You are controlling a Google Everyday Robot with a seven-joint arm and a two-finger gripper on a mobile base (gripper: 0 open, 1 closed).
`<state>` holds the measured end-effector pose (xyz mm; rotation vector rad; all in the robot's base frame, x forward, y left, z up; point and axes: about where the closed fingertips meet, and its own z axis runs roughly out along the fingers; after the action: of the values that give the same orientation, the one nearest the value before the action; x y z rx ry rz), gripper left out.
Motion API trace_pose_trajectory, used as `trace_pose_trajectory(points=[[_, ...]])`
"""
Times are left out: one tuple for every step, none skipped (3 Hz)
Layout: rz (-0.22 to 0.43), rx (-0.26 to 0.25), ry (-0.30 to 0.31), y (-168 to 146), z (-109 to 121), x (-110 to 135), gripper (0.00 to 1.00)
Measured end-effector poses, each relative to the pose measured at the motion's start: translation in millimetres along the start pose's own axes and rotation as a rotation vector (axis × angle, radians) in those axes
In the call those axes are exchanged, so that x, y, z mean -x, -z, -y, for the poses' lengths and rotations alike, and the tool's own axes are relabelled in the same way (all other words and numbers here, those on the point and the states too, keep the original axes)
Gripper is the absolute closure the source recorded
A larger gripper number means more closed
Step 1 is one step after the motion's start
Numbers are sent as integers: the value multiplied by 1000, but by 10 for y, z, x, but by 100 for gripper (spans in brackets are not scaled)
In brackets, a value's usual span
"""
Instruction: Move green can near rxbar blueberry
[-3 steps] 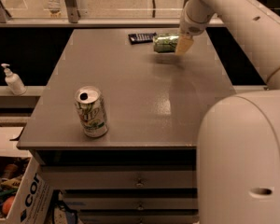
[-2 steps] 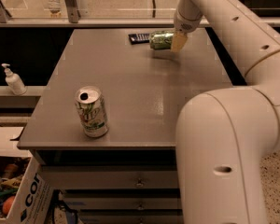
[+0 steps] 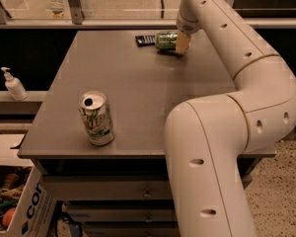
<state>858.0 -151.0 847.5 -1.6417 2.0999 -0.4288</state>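
In the upper middle of the frame, the gripper (image 3: pixel 180 45) holds the dark green aluminium can (image 3: pixel 165 40), which lies on its side just beside the flat black wrapped bar (image 3: pixel 145 40).

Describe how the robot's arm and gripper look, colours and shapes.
The arm is off-white, built of thick rounded tubular segments with thin seam lines at the joints and small dark holes along the shells. No cables show. The gripper, at the far edge of the grey table beside the dark green aluminium can, is paler, yellowish-beige.
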Motion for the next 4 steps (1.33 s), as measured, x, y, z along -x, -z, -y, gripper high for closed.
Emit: trace_pose_trajectory(points=[[-4, 7, -8, -123, 2, 7, 100], [-2, 14, -14, -148, 1, -10, 82], [-1, 14, -14, -140, 3, -9, 58], [23, 38, -20, -123, -39, -78, 35]])
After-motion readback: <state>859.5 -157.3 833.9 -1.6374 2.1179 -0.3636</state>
